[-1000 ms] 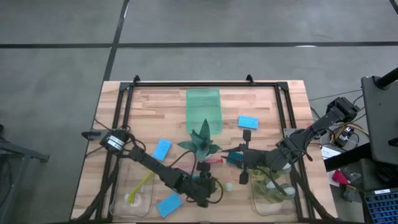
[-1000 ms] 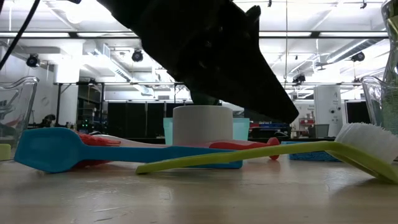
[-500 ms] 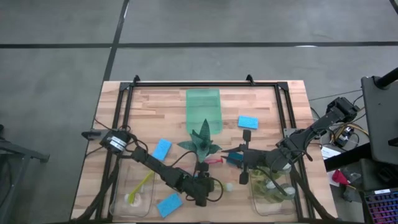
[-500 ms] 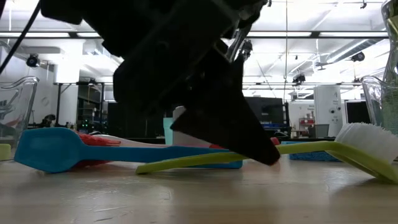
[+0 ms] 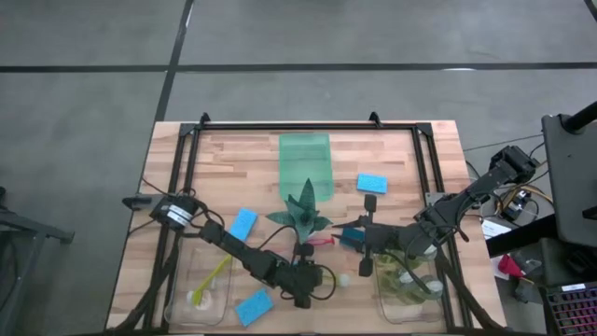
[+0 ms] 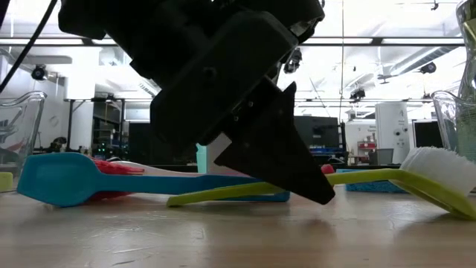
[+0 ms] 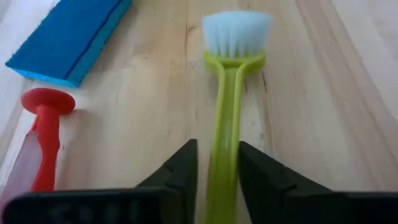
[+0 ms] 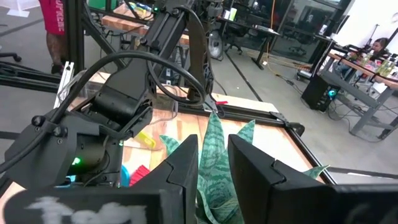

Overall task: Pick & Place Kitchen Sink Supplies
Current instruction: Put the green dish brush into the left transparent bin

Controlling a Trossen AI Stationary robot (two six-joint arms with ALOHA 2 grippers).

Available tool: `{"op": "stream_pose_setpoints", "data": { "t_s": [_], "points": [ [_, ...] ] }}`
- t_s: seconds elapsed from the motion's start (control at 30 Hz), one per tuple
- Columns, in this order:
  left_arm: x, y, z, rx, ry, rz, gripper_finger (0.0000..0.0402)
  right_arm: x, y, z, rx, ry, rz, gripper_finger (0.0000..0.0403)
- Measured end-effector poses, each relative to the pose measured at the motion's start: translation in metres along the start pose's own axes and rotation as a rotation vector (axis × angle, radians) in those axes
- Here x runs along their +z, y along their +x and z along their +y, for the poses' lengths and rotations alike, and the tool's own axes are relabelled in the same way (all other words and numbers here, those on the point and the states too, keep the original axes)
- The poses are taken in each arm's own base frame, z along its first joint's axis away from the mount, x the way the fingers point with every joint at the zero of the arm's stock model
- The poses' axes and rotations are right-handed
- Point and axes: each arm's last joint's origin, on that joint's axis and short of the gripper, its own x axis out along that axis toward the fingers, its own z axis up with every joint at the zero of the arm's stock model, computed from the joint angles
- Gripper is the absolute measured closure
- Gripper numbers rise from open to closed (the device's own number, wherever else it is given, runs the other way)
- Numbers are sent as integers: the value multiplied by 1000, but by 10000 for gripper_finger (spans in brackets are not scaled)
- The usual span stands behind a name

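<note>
Left gripper low on the table; jaws closing around the yellow brush handle; right gripper jaws narrowly apart, empty.

A smooth grey concrete floor, crossed by dark seams and one pale line, surrounds the light butcher-block wooden table with its black metal frame. Beyond the table's edge the room opens into a large workshop — long white ceiling light strips, white pillars, dark windows and black equipment racks. Farther off stand wooden workbenches and dark desks with monitors, where people sit or stand.
</note>
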Motion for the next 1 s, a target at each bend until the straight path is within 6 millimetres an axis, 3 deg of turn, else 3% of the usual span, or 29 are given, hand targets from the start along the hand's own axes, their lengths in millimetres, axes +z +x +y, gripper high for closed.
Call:
{"op": "stream_pose_setpoints", "data": {
  "t_s": [0.17, 0.37, 0.5, 0.77, 1.0],
  "points": [
    [0, 0, 0, 0, -2, -1, 358, 0, 0, 0, 0, 0, 0, 322],
    [5, -5, 0, -35, -20, -6, 359, 0, 0, 0, 0, -1, 1, 334],
    [14, -15, -2, -99, -60, -17, 335, 0, 0, 0, 0, -2, 2, 332],
    [29, -50, -10, -208, -141, -9, 357, -2, 0, 0, 1, -6, 15, 319],
    [34, -90, -15, -234, -155, 60, 349, -2, 0, 1, 1, -7, 16, 320]
  ]
}}
